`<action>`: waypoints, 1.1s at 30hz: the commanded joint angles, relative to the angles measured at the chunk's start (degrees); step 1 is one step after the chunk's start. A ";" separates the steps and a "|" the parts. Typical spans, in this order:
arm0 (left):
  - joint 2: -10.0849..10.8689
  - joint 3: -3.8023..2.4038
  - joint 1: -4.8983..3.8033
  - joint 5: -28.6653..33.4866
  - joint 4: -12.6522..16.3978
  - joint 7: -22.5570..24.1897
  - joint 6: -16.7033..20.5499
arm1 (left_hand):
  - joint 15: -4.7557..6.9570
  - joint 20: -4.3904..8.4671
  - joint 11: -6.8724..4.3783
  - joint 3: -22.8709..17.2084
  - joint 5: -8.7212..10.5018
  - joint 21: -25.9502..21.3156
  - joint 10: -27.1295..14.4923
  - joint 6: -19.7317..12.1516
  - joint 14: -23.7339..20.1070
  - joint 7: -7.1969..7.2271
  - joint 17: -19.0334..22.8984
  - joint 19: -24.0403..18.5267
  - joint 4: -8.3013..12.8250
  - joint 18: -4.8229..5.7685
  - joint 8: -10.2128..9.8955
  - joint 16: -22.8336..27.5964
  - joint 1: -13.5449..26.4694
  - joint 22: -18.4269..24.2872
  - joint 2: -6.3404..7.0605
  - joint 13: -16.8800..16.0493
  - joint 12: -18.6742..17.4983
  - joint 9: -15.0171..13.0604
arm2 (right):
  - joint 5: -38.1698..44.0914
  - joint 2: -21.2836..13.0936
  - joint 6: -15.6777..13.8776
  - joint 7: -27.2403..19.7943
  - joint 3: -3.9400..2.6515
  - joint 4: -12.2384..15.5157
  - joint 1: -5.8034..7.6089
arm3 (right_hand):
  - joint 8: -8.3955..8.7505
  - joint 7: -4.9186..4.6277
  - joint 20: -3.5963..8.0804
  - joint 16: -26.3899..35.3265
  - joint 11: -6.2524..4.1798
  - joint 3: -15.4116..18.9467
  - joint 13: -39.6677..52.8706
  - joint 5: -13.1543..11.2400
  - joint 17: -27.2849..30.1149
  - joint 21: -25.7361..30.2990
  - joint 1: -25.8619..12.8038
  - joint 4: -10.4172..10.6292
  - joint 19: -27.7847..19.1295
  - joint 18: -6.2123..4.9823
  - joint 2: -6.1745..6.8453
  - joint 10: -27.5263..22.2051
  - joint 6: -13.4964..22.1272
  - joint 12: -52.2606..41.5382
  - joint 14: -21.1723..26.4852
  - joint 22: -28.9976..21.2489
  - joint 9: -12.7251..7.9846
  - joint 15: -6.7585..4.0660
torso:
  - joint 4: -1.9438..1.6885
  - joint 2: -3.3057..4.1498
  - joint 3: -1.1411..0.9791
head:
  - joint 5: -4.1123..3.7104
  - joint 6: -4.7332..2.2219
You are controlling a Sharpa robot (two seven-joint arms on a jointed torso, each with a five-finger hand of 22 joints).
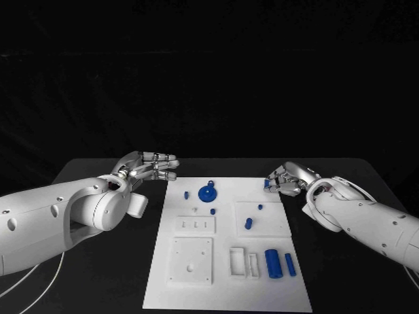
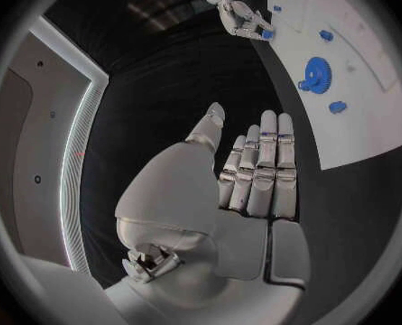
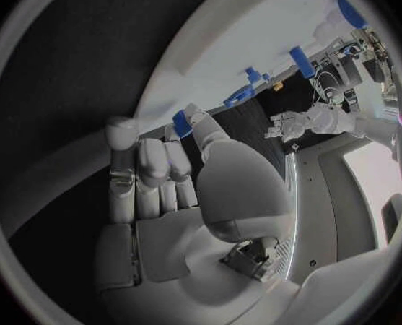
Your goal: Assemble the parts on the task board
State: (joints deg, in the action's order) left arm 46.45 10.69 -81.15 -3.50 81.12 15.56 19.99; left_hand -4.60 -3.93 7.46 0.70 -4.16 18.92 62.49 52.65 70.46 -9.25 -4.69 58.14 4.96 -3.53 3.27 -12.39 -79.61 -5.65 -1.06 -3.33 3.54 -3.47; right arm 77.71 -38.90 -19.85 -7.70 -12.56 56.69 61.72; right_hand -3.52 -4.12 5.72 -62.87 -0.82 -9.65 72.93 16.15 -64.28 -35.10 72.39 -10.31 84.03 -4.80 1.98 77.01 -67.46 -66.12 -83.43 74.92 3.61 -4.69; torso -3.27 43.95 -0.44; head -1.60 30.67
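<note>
The fingers (image 3: 185, 120) of the right silver many-fingered hand (image 1: 290, 179) are curled together and pinch a small blue peg-shaped part (image 3: 181, 123) — in the right wrist view it sits between the thumb tip and the fingertips beside it. The part's long axis runs across the fingertips, one end sticking out past them toward the flat white task board (image 1: 172, 288); in the head view it shows as a blue speck (image 1: 267, 186) at the fingertips, just at the board's far right corner.

On the board, near its far edge, lies a round blue toothed gear (image 1: 207, 193) with a small handle pointing away from the robot. Toward the near edge two blue cylinders (image 1: 273, 263) lie side by side, long axes running from the near edge to the far edge, next to a white slotted block (image 1: 239, 260).

The left silver hand (image 1: 151, 166) hovers off the board's far left corner over the black table (image 1: 96, 275) — its fingers are straight and close together, holding nothing, and the thumb stands apart.
</note>
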 commanded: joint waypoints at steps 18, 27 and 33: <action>-4.81 -0.10 -3.16 -12.22 -4.35 -16.54 -10.53 | 9.20 9.71 -8.37 1.11 -2.35 29.70 23.75 7.50 6.90 3.60 -23.73 4.24 -1.37 1.55 0.34 -40.81 2.86 -18.53 -1.26 -2.06 5.65 -0.27 | -0.59 -0.80 -8.02 11.17 -0.04 12.48 0.92 | -0.05 0.15 0.56 -0.59 -0.20 -6.52 0.57 -1.59 -0.24 -0.99 -0.46 1.60 2.92 -0.08 1.94 0.50 -0.78 -0.37 -0.08 3.51 0.11 -0.43 | 1.31 -1.96 0.07 | 1.37 -0.22; -8.53 0.04 -4.93 -16.88 -6.80 -25.36 -14.40 | 10.46 10.87 -9.75 2.78 -0.97 38.16 23.82 8.92 8.25 4.46 -26.53 3.04 -3.94 0.57 0.36 -49.75 5.42 -24.19 -1.31 -6.81 17.13 -0.33 | 0.33 0.82 -7.19 14.84 0.24 16.47 1.03 | -0.04 0.13 0.57 -0.75 -0.22 -7.20 0.83 -1.27 -0.31 -1.24 -0.54 2.05 2.94 -0.18 2.16 0.62 -0.60 -0.59 -0.09 3.49 0.10 -0.43 | 1.37 -3.17 0.30 | 2.37 0.53; -10.99 0.18 -5.19 -18.13 -7.87 -29.73 -15.29 | 10.88 11.26 -10.26 2.85 -1.01 40.58 23.89 11.05 9.01 5.21 -27.83 3.47 -5.21 0.24 0.51 -52.42 7.10 -25.63 -0.67 -8.80 21.05 -0.72 | 1.76 2.29 -5.17 17.05 0.97 18.48 1.04 | -0.05 0.11 0.53 -0.72 -0.21 -7.68 0.87 -0.95 -0.21 -1.38 -0.59 2.21 2.92 -0.21 2.30 0.56 -0.64 -0.52 -0.07 3.45 0.11 -0.42 | 1.54 -3.53 0.49 | 2.54 0.98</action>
State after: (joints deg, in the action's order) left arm 35.74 10.88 -86.16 -19.16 73.31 -9.49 7.34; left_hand 6.36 7.12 -2.46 3.55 -5.27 59.33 84.06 63.52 79.02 -3.99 -32.48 61.55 -0.11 -2.63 3.49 -64.71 -72.70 -31.23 -1.69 -12.06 24.45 -4.17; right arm 77.67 -36.76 -26.70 6.57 -11.59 74.82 62.77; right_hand -3.35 -3.93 5.92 -63.51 -1.02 -17.10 73.78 14.70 -64.57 -36.22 71.68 -8.15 83.82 -4.80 3.92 77.20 -67.77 -66.37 -83.43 74.91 3.62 -4.68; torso -1.84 40.74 -0.08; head 0.86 31.46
